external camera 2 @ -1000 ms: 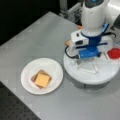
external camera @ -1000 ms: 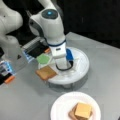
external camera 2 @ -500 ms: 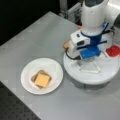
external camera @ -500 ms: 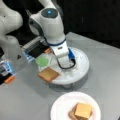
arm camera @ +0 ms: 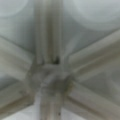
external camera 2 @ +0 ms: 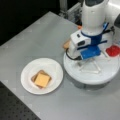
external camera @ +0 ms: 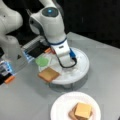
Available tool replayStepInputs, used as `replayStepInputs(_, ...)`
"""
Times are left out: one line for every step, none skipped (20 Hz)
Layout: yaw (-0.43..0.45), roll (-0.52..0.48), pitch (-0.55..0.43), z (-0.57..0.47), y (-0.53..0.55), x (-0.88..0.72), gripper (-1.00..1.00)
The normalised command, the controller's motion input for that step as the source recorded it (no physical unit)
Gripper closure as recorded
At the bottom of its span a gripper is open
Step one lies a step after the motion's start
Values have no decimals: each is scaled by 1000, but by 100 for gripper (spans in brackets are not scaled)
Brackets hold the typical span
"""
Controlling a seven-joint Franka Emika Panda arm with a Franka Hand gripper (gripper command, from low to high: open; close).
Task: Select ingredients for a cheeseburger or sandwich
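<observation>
Gripper (external camera 2: 87, 65) is hovering over the tray (external camera 2: 82, 77) hub — finger spread unclear; toast (external camera: 49, 74) and leaf (external camera: 42, 61) lying beside.

arm (external camera: 53, 32) bent low, hand (external camera 2: 88, 65) downward

White rounded arm (external camera: 51, 25) – dark cap with 1 blue light on top, blue band and block at the wrist, black cable loop.

Both front views looked down obliquely from opposite sides, sharing the divided tray (external camera: 82, 70) (external camera 2: 100, 77) and white plate (external camera: 60, 110) (external camera 2: 27, 77); the wrist view faced straight down, very close to the tray's ribs (arm camera: 50, 75).
</observation>
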Motion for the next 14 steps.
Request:
replayStepInputs(44,41,153,281,47,81,-100)
replayStepInputs(20,48,181,322,37,83,-100)
replayStepInputs(3,50,200,370,34,90,-100)
replayStepInputs(-3,49,197,379,28,96,-100)
replayStepInputs(-13,46,203,379,19,106,-100)
replayStepInputs(-26,43,209,416,21,121,-100)
replayStepInputs(-44,41,212,430,18,139,-100)
replayStepInputs(-72,44,210,436,15,159,-100)
replayStepInputs(-111,45,201,426,6,176,-100)
replayStepInputs(-239,63,153,411,-20,172,-100)
replayStepInputs(-368,58,128,403,-64,136,-100)
replayStepInputs(-378,53,115,372,-89,107,-100)
replayStepInputs(-542,-42,79,362,-126,74,-100)
replayStepInputs(-534,-70,68,329,-138,47,-100)
